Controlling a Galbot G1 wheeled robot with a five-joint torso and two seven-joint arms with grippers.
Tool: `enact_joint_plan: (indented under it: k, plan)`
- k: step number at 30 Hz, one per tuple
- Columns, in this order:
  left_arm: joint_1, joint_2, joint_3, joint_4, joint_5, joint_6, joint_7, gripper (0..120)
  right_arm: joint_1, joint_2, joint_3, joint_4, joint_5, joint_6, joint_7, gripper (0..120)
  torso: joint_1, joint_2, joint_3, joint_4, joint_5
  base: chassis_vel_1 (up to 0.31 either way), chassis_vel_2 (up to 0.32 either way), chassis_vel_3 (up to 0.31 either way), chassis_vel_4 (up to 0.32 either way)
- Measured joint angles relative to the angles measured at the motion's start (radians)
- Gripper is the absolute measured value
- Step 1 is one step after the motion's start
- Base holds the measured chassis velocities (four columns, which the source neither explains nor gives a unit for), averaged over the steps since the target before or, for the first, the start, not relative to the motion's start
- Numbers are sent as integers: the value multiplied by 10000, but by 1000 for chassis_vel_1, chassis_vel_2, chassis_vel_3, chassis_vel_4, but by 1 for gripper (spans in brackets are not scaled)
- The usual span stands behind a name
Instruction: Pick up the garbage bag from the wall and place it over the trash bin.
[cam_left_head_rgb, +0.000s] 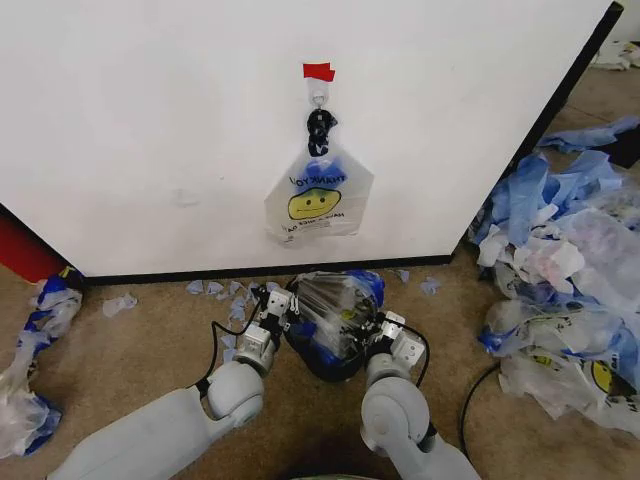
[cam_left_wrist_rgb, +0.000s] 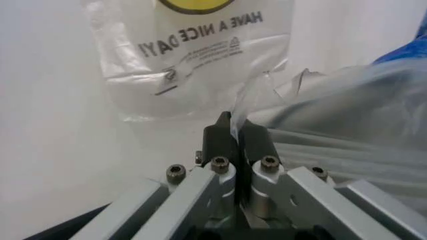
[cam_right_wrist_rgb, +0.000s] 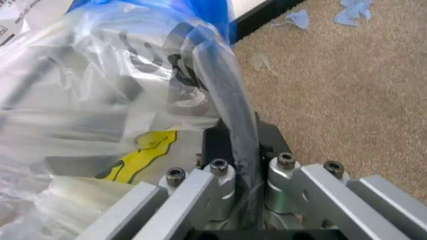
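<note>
**While both grippers pinch a bag at the bin, another bag hangs straight beyond**

Because the trash bin (cam_left_head_rgb: 333, 352) stands between the two grippers, it serves here as the landmark for every place. Nearest to the robot, the left gripper (cam_left_head_rgb: 277, 305) sits at the bin's left side and the right gripper (cam_left_head_rgb: 385, 331) at its right side, each touching the rim area. In the left wrist view the left gripper (cam_left_wrist_rgb: 232, 131) has its jaws pressed together on a thin edge of clear film. In the right wrist view the right gripper (cam_right_wrist_rgb: 235, 145) is clamped on a twisted band of the same plastic. This plastic is a translucent bag (cam_left_head_rgb: 335, 305) with blue parts, and it already lies over the bin's top.

Beyond the bin, directly behind it, stands the wall (cam_left_head_rgb: 150, 130). The garbage bag (cam_left_head_rgb: 318, 202) with the smiley face hangs there from the hook (cam_left_head_rgb: 318, 97) under the red tape (cam_left_head_rgb: 318, 71), above the bin and apart from it. Its long axis runs vertically, handles up. I judge both arms about equally near to it, since it hangs close to the middle line between them.
</note>
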Motion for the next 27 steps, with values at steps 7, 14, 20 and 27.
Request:
enact_joint_plan:
  k: [7, 14, 20, 27]
  plan:
    - [-69, -15, -98, 170, 76, 57, -328, 0, -79, 15, -17, 45, -13, 18, -36, 0, 0, 0, 0, 0, 0, 0, 0, 0, 0]
    - [-28, -14, -300, 281, 105, 219, -649, 0, -172, -2, -25, 117, -36, 35, -69, 0, 0, 0, 0, 0, 0, 0, 0, 0, 0]
    - [40, -11, -387, 309, 105, 346, -826, 0, -208, -8, -28, 156, -74, 53, -85, 0, 0, 0, 0, 0, 0, 0, 0, 0, 0]
    - [42, -9, -461, 372, 90, 750, -1296, 0, -270, -29, -4, 217, -134, 98, -142, 0, 0, 0, 0, 0, 0, 0, 0, 0, 0]
